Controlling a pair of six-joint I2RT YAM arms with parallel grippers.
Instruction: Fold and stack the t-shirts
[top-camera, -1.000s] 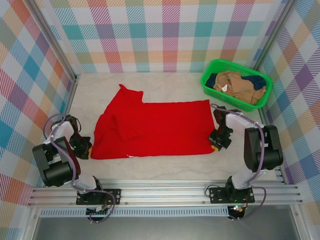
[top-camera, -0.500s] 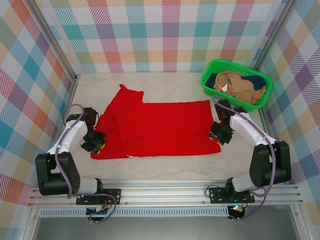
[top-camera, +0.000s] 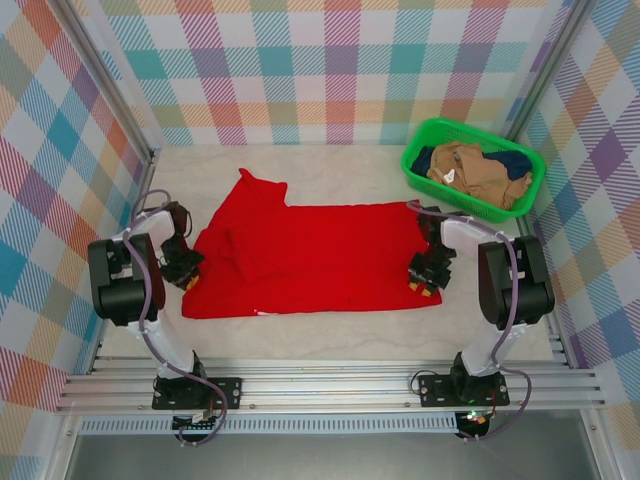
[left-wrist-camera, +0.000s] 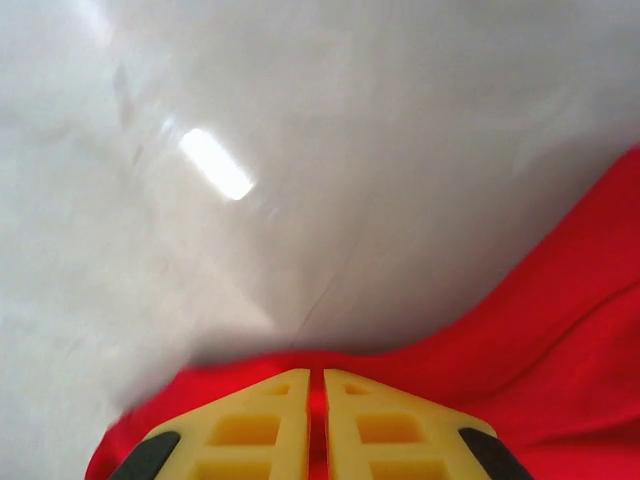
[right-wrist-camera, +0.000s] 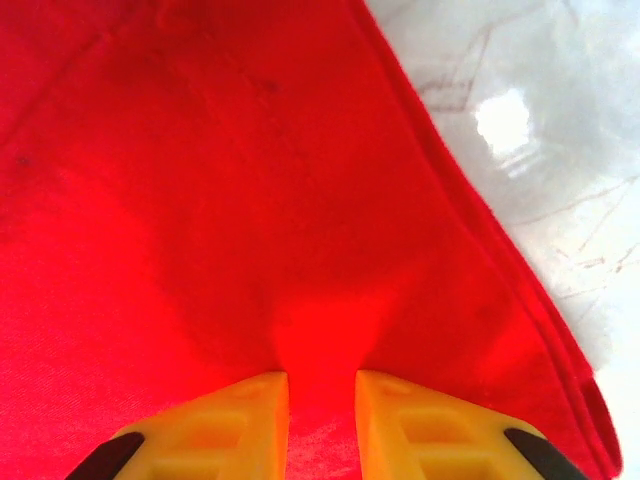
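The bright red t-shirt lies spread flat on the pale table, one sleeve pointing to the far left. My left gripper sits at the shirt's left edge; in the left wrist view its yellow fingers are nearly together with a strip of red cloth between them. My right gripper is low on the shirt's near right corner, and red cloth puckers up into the gap at its tips. The tan t-shirt and the dark navy t-shirt lie crumpled in the basket.
The green plastic basket stands at the back right, just beyond the right arm. Bare table runs along the near side of the red shirt. Checked walls close in the left, back and right sides.
The left gripper moved in from beside the near left corner to the shirt's left edge. The right gripper shifted slightly left onto the near right corner. Both arms changed pose.
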